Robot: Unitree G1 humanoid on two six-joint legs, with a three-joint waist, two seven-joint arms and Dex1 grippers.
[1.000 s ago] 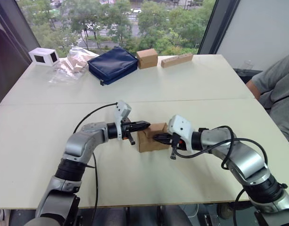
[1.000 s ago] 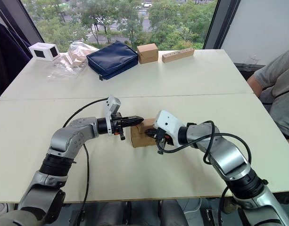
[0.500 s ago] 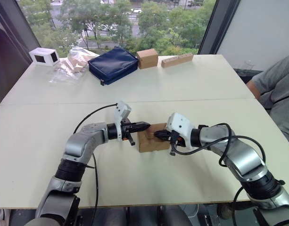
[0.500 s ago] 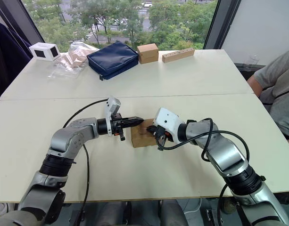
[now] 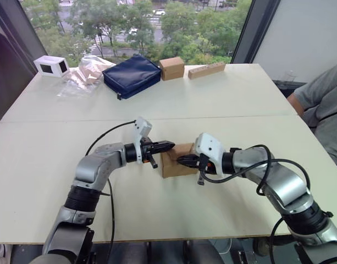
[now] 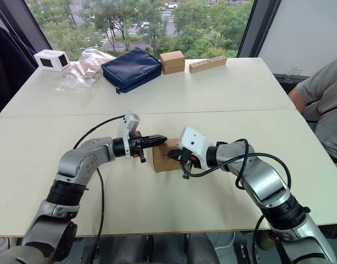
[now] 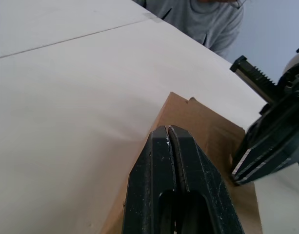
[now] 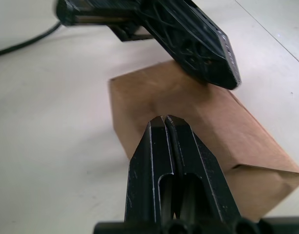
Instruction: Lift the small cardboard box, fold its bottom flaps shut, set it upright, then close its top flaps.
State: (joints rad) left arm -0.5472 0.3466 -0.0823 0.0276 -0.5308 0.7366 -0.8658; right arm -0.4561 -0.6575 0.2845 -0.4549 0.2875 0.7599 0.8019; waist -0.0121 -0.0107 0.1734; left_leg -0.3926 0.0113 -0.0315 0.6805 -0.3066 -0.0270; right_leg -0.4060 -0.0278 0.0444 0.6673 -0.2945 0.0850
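**Inspector:** Where is the box sitting?

**Me:** The box (image 5: 176,161) is resting on the bench (image 5: 223,99), near the middle of the front half, between my two grippers. Its top is lying flat and shut; I cannot tell how its underside is faring.

**Inspector:** Left gripper?

**Me:** My left gripper (image 5: 169,145) is reaching in from the left, pointing at the box's upper left edge. Its fingers (image 7: 159,161) are pressing together, gripping nothing. In the left wrist view the tips are lying over the top near a corner; I cannot tell whether they are touching the cardboard.

**Inspector:** Right gripper?

**Me:** My right gripper (image 5: 181,160) is coming in from the right, its tips over the box's right part. Its fingers (image 8: 161,146) are likewise closed tight with nothing between them. The two grippers are pointing at each other, near but apart.

**Inspector:** Anything else on the bench?

**Me:** Along the far edge, well apart from the box: a white box (image 5: 51,65), a clear bag (image 5: 83,77), a navy pouch (image 5: 131,75), a cube carton (image 5: 171,68) and a tan bar (image 5: 206,70). A person's grey sleeve (image 5: 322,91) is showing at the right.
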